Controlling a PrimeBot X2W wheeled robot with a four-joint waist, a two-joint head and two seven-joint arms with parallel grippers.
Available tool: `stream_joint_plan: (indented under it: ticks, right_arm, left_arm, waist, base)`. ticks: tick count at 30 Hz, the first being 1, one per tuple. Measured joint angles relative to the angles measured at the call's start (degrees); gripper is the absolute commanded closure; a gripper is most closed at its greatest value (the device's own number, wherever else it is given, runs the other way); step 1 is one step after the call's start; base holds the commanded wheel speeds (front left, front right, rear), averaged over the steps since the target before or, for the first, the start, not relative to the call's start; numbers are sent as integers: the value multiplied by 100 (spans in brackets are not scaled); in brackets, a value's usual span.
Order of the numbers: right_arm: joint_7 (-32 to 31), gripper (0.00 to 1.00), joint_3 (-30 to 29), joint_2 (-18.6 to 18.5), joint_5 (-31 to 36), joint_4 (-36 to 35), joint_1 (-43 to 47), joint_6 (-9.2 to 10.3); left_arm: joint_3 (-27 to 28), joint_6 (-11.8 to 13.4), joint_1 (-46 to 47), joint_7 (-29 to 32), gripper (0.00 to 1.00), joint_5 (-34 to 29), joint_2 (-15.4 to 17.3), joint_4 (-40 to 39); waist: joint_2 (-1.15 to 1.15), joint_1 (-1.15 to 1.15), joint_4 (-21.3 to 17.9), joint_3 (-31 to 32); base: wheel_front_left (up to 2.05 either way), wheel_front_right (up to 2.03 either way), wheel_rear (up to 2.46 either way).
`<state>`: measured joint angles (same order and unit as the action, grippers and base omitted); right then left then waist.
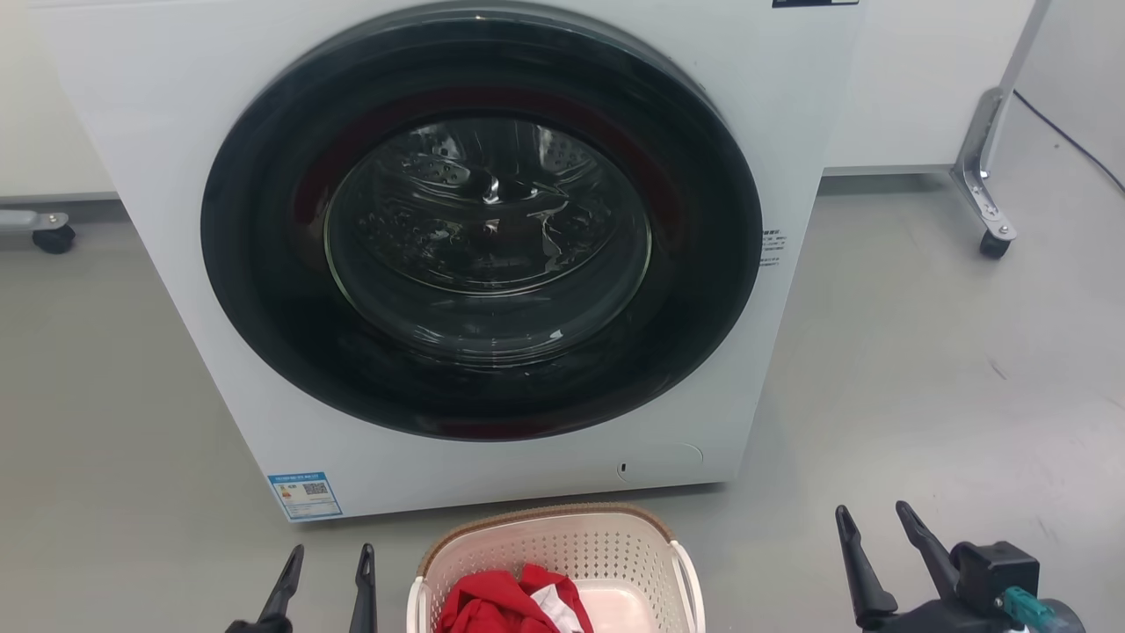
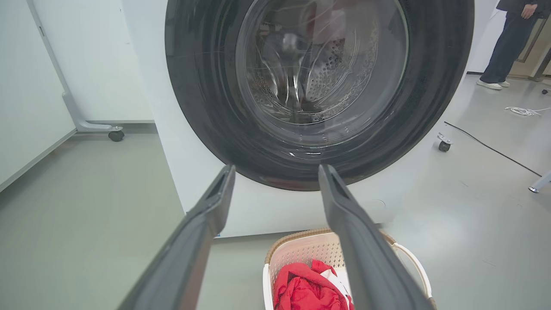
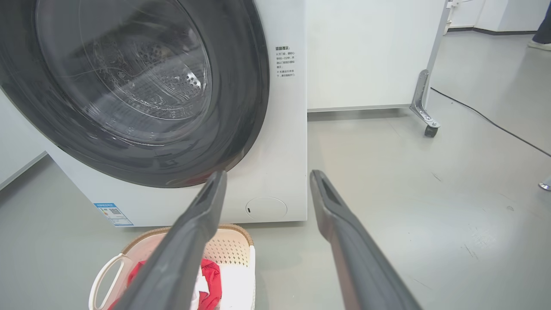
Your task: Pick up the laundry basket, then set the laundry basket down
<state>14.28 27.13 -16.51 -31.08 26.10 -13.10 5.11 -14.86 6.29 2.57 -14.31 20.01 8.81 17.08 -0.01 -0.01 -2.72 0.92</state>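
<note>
The laundry basket (image 1: 562,545) is cream-white with perforated walls, a brown woven rim and white side handles. It stands on the grey floor just in front of the washing machine, with red and white clothes (image 1: 514,602) inside. My left gripper (image 1: 330,558) hangs open to the basket's left, apart from it. My right gripper (image 1: 874,519) is open farther off to its right. The left wrist view shows the basket (image 2: 301,254) low between and behind my open left gripper (image 2: 277,170). In the right wrist view the basket (image 3: 230,249) lies at the lower left of my open right gripper (image 3: 267,174).
A white front-loading washing machine (image 1: 475,237) with its dark round door shut fills the space ahead. Caster legs of white panels (image 1: 989,211) stand to the right and left (image 1: 48,230). A cable (image 2: 490,148) runs over the floor, and a person's legs (image 2: 503,51) stand far right.
</note>
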Motion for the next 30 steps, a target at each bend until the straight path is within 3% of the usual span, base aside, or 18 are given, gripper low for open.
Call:
stream_joint_plan:
  ticks: [12, 30]
  right_arm:
    - [1, 0, -264, -85, 254, -678, 545, 146]
    - [1, 0, -532, -102, 503, -1098, 936, 194]
  left_arm:
    - [193, 53, -511, 0, 0, -56, 5, -542]
    - [339, 82, -786, 236, 0, -250, -94, -849]
  waist:
    - [1, 1, 5, 81]
    - [1, 1, -37, 118]
  base:
    - [0, 0, 0]
    - [0, 0, 0]
